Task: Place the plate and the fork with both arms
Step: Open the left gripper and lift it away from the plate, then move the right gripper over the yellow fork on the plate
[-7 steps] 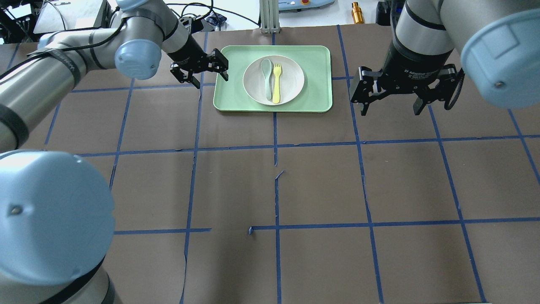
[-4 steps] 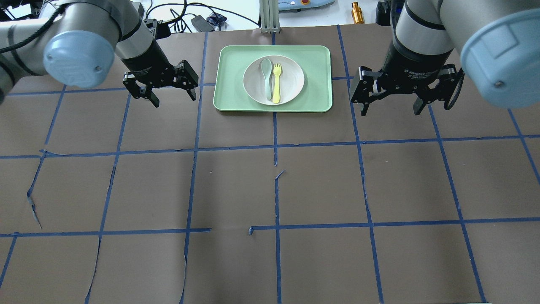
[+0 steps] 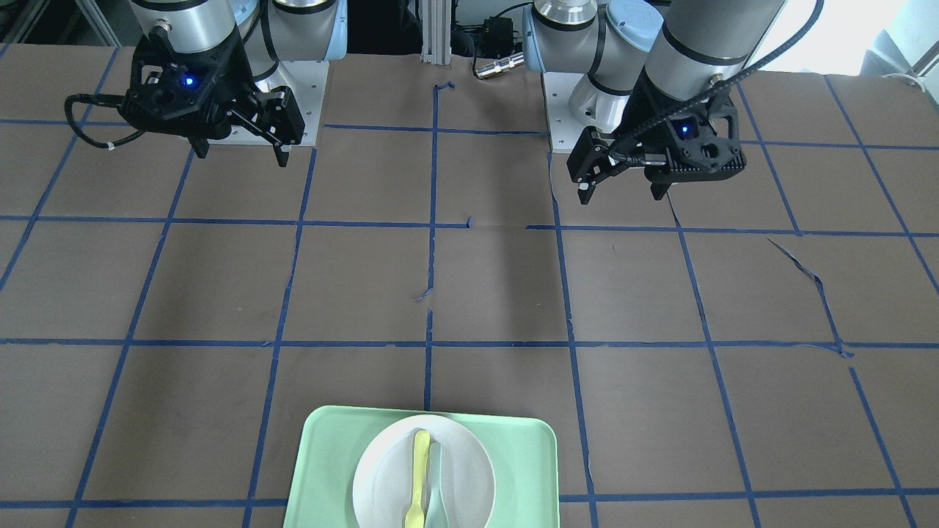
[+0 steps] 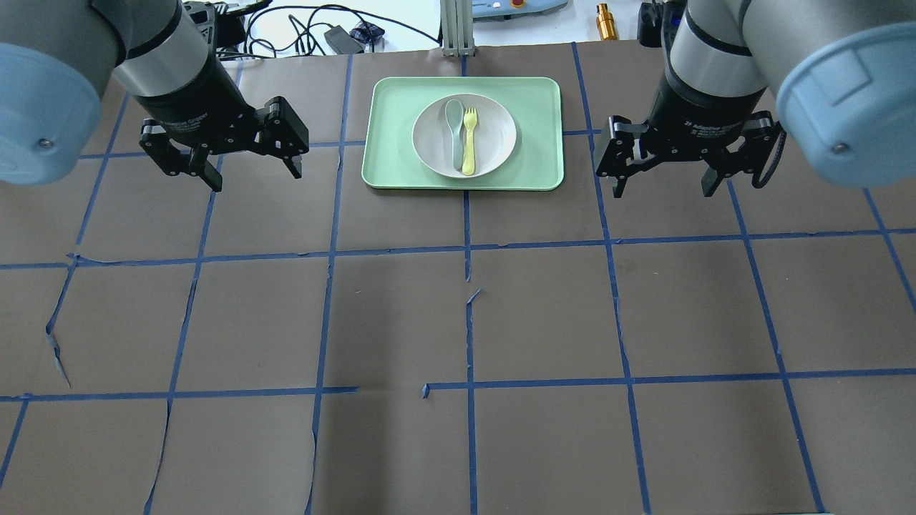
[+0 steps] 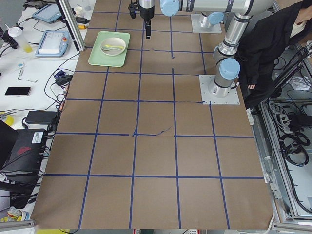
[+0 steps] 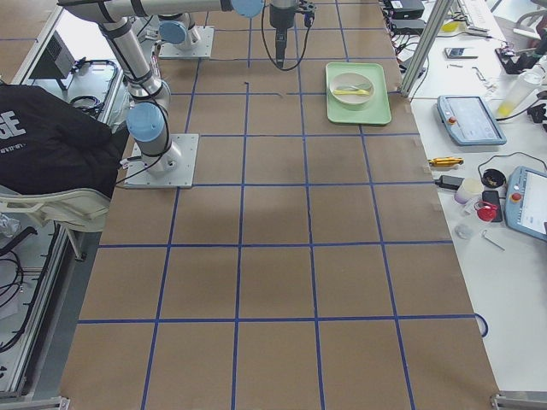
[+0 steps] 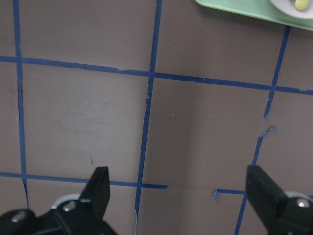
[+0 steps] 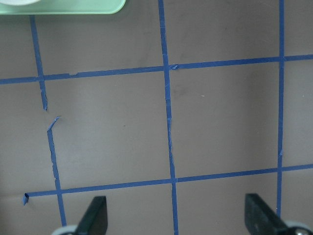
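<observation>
My left gripper (image 4: 256, 179) hangs over the brown paper-covered table (image 4: 544, 307), jaws spread wide with nothing between them. In the left wrist view its two black fingers (image 7: 100, 188) frame bare paper and a crossing of blue tape lines (image 4: 544, 244). My right gripper (image 4: 662, 187) is posed the same way on the other side, jaws equally wide and empty. Its fingers (image 8: 98, 213) show at the bottom of the right wrist view, above another tape crossing. Both grippers point straight down, clear of the surface, and each shows a small blue light in the front-facing view.

Out beyond the two grippers, toward the table's far edge from the robot's base, a mint-green tray (image 4: 537, 100) lies flat on the paper. Neither gripper touches it. From overhead I see the left one standing off the tray's left side and the right one off its right side, each apart from it. A corner of the tray shows at the top of each wrist view.

The white plate (image 4: 501, 139) sits in the middle of the tray. The pale-yellow fork (image 4: 469, 146) lies on the plate, tines toward the table's far edge and handle end close to the plate's near rim. Just beside it, on its left from overhead, a grey-green spoon (image 4: 453, 132) lies parallel, bowl at the far end.

Past the far edge I can make out cables and a brass-coloured cylinder (image 4: 606, 23)
</observation>
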You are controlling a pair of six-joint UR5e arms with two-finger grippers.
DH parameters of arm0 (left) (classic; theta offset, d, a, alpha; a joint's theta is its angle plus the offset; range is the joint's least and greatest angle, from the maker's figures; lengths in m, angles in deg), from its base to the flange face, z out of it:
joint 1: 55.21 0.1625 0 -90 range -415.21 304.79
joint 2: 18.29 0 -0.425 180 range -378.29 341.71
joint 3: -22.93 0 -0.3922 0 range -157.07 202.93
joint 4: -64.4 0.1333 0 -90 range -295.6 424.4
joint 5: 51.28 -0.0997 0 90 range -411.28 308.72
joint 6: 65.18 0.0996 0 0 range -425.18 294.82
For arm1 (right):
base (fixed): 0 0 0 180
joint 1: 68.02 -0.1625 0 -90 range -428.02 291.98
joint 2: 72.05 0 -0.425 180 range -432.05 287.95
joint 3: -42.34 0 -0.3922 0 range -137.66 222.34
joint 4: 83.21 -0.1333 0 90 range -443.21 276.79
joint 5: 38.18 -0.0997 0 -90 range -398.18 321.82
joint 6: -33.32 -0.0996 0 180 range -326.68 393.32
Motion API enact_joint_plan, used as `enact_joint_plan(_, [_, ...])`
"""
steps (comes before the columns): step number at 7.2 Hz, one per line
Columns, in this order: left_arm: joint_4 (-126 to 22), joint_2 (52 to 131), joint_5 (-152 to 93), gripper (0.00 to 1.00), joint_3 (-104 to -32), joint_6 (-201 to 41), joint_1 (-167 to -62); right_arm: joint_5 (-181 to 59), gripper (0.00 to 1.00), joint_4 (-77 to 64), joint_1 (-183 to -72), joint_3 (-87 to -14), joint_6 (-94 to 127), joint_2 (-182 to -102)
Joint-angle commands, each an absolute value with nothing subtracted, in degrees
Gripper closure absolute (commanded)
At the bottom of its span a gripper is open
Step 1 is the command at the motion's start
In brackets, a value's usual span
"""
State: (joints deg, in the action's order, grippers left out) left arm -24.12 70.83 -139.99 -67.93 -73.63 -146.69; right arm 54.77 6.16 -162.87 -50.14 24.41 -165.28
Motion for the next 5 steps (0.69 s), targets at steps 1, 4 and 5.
enact_joint_plan(1, [-24.37, 69.95, -140.31, 0.0, -68.04, -73.79, -147.31, 54.9, 0.0, 15.09, -163.21, -49.34, 25.14, -159.9])
enact_joint_plan(4, [-24.37, 70.48, -140.4, 0.0, -68.04, -73.53, -147.31, 53.94, 0.0, 27.14, -170.92, -41.36, 24.44, -140.93])
enact_joint_plan(5, [-24.37, 70.57, -140.4, 0.0, -68.12, -73.62, -147.31, 53.93, 0.0, 27.7, -171.55, -36.72, 24.53, -134.43])
